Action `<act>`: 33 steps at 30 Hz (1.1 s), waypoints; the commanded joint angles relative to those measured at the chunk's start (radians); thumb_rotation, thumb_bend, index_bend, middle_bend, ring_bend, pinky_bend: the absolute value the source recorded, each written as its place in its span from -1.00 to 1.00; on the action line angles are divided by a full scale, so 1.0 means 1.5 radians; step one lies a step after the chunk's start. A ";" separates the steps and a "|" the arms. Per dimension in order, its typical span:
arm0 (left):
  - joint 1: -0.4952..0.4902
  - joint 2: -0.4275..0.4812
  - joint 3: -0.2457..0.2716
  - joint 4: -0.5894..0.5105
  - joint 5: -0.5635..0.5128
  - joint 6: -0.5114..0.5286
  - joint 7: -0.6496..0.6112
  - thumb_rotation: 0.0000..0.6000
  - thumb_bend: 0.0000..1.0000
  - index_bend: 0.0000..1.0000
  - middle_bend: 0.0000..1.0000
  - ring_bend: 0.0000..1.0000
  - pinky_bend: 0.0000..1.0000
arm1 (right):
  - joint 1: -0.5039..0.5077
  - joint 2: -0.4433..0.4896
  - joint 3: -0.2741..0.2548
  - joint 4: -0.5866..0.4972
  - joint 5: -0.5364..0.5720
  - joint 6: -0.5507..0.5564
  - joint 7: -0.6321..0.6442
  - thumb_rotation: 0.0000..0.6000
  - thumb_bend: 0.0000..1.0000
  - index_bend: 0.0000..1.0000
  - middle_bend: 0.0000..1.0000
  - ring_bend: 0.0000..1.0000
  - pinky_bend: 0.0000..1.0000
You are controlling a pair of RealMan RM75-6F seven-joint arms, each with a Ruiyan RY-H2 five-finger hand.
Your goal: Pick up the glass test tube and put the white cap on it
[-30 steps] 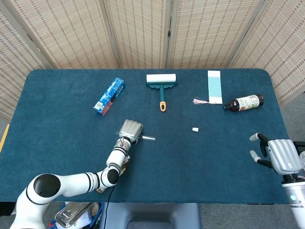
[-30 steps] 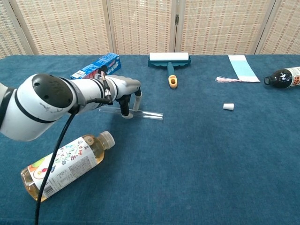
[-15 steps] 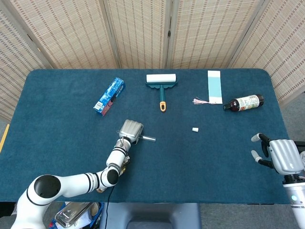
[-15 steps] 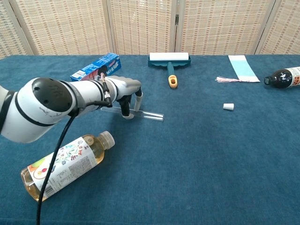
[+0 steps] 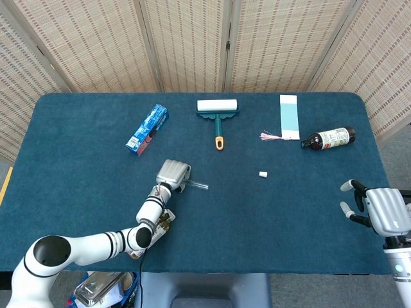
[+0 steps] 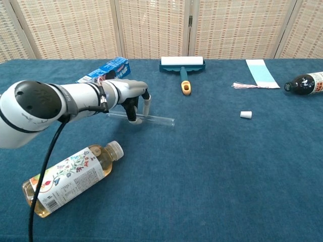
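Note:
The glass test tube (image 6: pixel 154 119) lies level, just over the blue cloth left of centre; its free end (image 5: pixel 200 186) points right. My left hand (image 6: pixel 130 96) is over its left part, and the fingers (image 6: pixel 135 112) pinch it. From above, the left hand (image 5: pixel 174 174) hides most of the tube. The small white cap (image 5: pixel 263 174) sits alone on the cloth right of centre, well clear of the tube; the cap (image 6: pixel 246 114) also shows in the chest view. My right hand (image 5: pixel 380 212) hovers at the table's right front edge, fingers apart and holding nothing.
Along the back lie a blue toothpaste box (image 5: pixel 147 129), a lint roller (image 5: pixel 218 112), a pale blue strip with a pink tassel (image 5: pixel 289 116) and a dark bottle (image 5: pixel 329 137). A tea bottle (image 6: pixel 70 176) lies on its side near the front left.
My left hand has barely moved, and the test tube has stayed with it. The right hand has barely moved either.

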 commanded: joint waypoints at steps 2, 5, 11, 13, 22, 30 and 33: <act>0.017 0.027 -0.012 -0.031 0.023 0.003 -0.036 1.00 -0.28 0.32 1.00 1.00 1.00 | 0.001 0.001 0.001 -0.002 -0.002 0.000 0.000 1.00 -0.42 -0.12 0.62 0.60 0.87; 0.031 0.053 -0.023 -0.066 0.035 0.005 -0.068 1.00 -0.28 0.32 1.00 1.00 1.00 | 0.004 0.003 0.001 -0.006 -0.002 -0.005 -0.008 1.00 -0.42 -0.12 0.63 0.60 0.87; 0.058 0.119 -0.041 -0.147 0.047 0.013 -0.118 1.00 -0.27 0.33 1.00 1.00 1.00 | 0.027 0.009 0.011 -0.023 0.012 -0.039 -0.031 1.00 -0.29 -0.12 0.68 0.70 0.98; 0.067 0.142 -0.043 -0.175 0.053 0.022 -0.130 1.00 -0.27 0.34 1.00 1.00 1.00 | 0.043 0.010 0.015 -0.029 0.022 -0.067 -0.042 1.00 -0.16 -0.12 0.73 0.78 1.00; 0.102 0.229 -0.035 -0.298 0.086 0.073 -0.152 1.00 -0.27 0.34 1.00 1.00 1.00 | 0.158 -0.015 0.044 -0.015 0.109 -0.247 -0.094 1.00 0.78 -0.12 0.99 1.00 1.00; 0.131 0.275 -0.016 -0.367 0.126 0.106 -0.168 1.00 -0.27 0.34 1.00 1.00 1.00 | 0.258 -0.077 0.060 0.034 0.217 -0.384 -0.153 1.00 1.00 -0.19 1.00 1.00 1.00; 0.138 0.286 -0.011 -0.383 0.137 0.113 -0.174 1.00 -0.27 0.34 1.00 1.00 1.00 | 0.289 -0.102 0.057 0.062 0.263 -0.421 -0.181 1.00 1.00 -0.21 1.00 1.00 1.00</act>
